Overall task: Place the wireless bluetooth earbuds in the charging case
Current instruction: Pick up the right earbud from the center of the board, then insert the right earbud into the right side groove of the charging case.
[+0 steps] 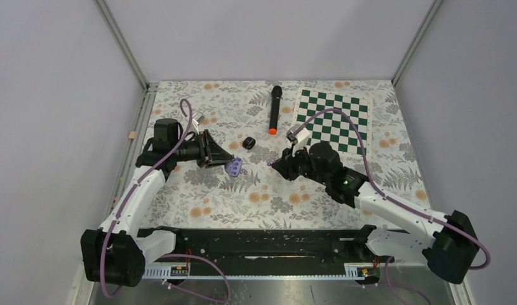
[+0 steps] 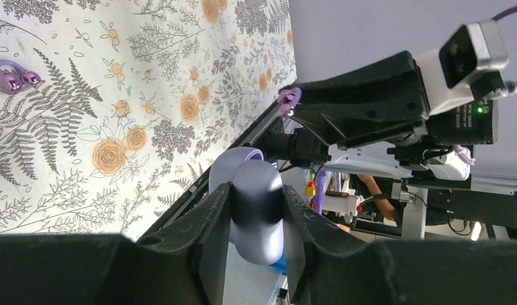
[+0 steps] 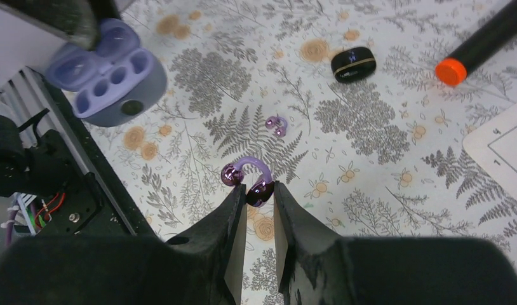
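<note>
Worktop (image 1: 199, 203) w/ floral cloth carries everything. Green-and-white chessboard mat (image 1: 335, 117) lies flat at the far right corner.

2 arms reach in from the near edge: left arm (image 1: 138, 194) over the left half, right arm (image 1: 396, 213) over the right half. Their tips point at each other near the middle, close but apart.

Black microphone (image 1: 275, 108) lies by the middle of the far edge, orange end toward the near edge, just left of the mat.

Left gripper (image 2: 256, 200) is clamped narrow on the charging case (image 3: 110, 73), a pale purple shell pinched across its body between both fingers. The case is held left of centre w/ lid open; several wells show in the right wrist view, facing the right gripper.

Small black oval case (image 3: 353, 65) w/ a gold band sits closed on the cloth near centre, btwn the microphone's orange end and the grippers.

Right gripper (image 3: 259, 190) is nearly closed, pinching 1 purple earbud (image 3: 231, 174) by 1 end of its ear hook; the other glossy bulb sticks out left of the fingertips. It clears the cloth.

A 2nd, loose earbud (image 3: 277, 125), also purple, lies on the cloth just beyond the held one, toward the black case, touching neither.
</note>
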`<state>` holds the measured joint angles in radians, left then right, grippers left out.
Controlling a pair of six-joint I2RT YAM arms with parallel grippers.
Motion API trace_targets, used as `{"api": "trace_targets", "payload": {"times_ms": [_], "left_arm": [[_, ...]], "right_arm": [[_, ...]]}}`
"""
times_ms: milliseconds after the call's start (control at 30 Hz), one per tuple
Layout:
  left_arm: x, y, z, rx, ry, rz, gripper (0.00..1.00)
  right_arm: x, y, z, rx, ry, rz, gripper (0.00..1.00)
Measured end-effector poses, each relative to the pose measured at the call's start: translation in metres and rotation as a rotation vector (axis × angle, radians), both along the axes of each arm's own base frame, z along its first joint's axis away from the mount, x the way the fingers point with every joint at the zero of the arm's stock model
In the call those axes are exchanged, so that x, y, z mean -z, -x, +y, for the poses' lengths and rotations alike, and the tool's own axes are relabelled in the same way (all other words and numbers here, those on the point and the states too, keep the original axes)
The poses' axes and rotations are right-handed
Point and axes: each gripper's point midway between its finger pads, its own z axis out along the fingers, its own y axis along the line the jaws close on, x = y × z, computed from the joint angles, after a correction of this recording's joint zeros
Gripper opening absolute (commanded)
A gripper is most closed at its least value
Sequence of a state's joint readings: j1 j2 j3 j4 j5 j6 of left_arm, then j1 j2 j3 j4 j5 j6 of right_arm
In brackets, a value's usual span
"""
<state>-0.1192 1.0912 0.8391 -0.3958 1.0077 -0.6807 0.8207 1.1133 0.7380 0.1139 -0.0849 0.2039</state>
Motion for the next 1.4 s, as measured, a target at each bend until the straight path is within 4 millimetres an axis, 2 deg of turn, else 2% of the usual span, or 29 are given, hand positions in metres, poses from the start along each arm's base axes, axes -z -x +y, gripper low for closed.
{"api": "trace_targets", "payload": {"times_ms": [200,500,767,1167,1300,1400], "left_arm": [[0.0,0.0,-0.003,0.011,-0.003,0.001,0.0],[0.0,0.002,-0.006,0.023,-0.003,0.001,0.0],[0.0,0.002,-0.006,0.024,-0.003,0.0,0.0],[-0.001,0.003,-0.007,0.037,0.001,-0.006,0.0],[-0.002,0.004,-0.008,0.055,0.009,-0.003,0.0],[-0.003,0.006,-0.008,0.066,0.016,0.0,0.0]], "right_arm": [[-0.016,0.013,0.0,-0.069,-0.079,-0.089,0.01],[-0.043,0.017,0.025,-0.188,-0.191,-0.182,0.01],[-0.042,0.023,0.041,-0.286,-0.218,-0.187,0.01],[-0.039,0.02,0.04,-0.274,-0.205,-0.194,0.0],[-0.036,0.015,0.044,-0.28,-0.179,-0.194,0.0],[-0.046,0.006,0.055,-0.3,-0.16,-0.222,0.0]]}}
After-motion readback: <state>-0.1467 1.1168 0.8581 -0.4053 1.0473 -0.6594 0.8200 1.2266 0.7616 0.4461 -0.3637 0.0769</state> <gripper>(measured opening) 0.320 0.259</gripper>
